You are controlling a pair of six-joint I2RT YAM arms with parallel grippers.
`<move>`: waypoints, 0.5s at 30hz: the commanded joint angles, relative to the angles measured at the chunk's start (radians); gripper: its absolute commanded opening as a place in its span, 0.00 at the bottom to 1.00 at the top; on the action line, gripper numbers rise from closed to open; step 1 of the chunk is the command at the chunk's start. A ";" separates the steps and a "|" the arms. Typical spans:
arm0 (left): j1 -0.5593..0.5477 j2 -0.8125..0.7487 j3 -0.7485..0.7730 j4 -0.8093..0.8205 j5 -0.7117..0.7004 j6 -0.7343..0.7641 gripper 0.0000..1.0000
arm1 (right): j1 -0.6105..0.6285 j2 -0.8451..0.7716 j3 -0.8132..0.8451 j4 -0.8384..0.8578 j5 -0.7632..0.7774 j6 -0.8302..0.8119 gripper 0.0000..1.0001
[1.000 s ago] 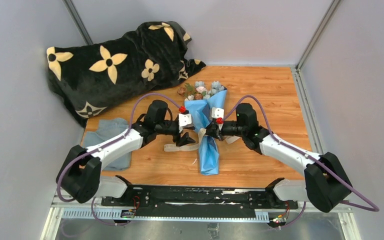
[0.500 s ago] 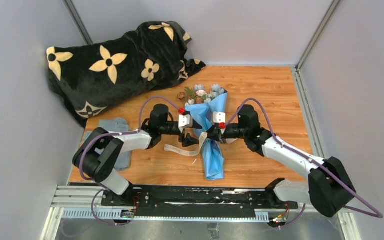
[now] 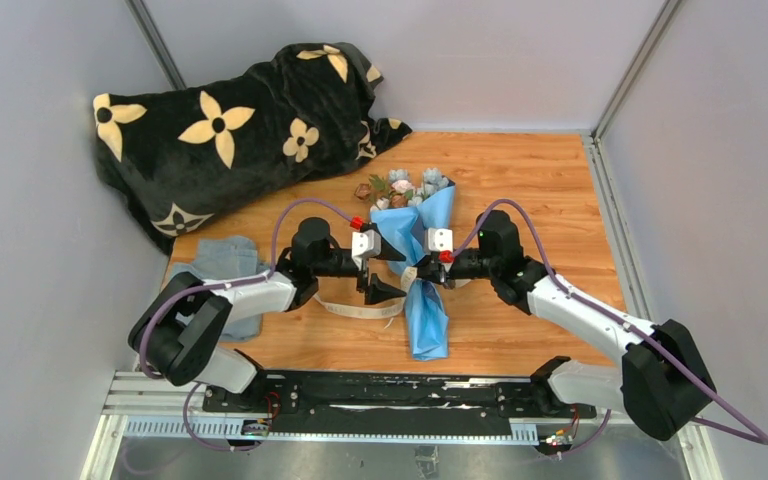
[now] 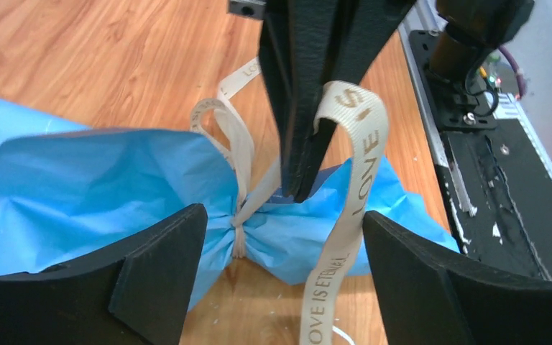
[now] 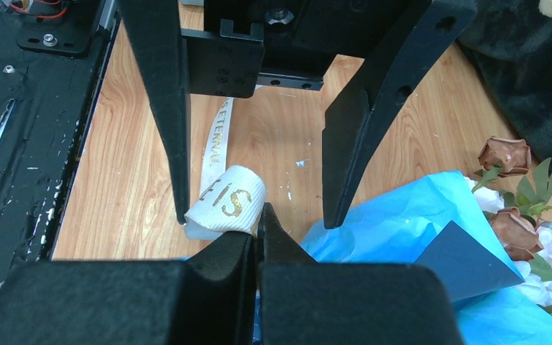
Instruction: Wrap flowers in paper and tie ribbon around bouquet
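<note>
The bouquet (image 3: 422,262) lies mid-table, its flowers (image 3: 400,186) pointing to the far side and the blue paper (image 3: 426,312) cinched at the waist. The beige ribbon (image 4: 356,165) is knotted round that waist (image 4: 238,224), and one printed tail hangs loose. My left gripper (image 4: 282,219) is open just left of the bouquet; the tail drops between its jaws, unpinched. My right gripper (image 5: 259,226) is shut on a ribbon loop (image 5: 230,198) right at the knot. Its black fingers (image 4: 309,108) show in the left wrist view.
A black flower-print blanket (image 3: 230,130) is heaped at the back left. A grey-blue cloth (image 3: 218,272) lies by the left arm. Ribbon slack (image 3: 352,310) trails on the wood left of the bouquet. A black rail (image 3: 360,390) runs along the near edge, and grey walls close the sides.
My left jaws have spread wider and the left arm has shifted only slightly. The bouquet's lower end has swung slightly right. The right gripper stays shut on the ribbon.
</note>
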 commanded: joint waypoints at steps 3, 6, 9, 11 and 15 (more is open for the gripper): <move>-0.026 0.025 -0.043 0.151 -0.132 -0.156 0.79 | 0.002 -0.015 -0.006 0.024 -0.034 -0.014 0.00; -0.050 0.050 -0.042 0.182 -0.160 -0.125 0.74 | 0.003 -0.006 -0.002 0.028 -0.059 -0.011 0.00; -0.068 0.089 -0.045 0.219 -0.188 -0.088 0.73 | 0.002 -0.005 -0.007 0.041 -0.069 -0.008 0.00; -0.079 0.118 -0.044 0.243 -0.213 -0.068 0.73 | 0.003 -0.005 -0.009 0.042 -0.067 -0.008 0.00; -0.091 0.172 -0.029 0.316 -0.221 -0.075 0.71 | 0.002 -0.006 -0.012 0.041 -0.073 -0.007 0.00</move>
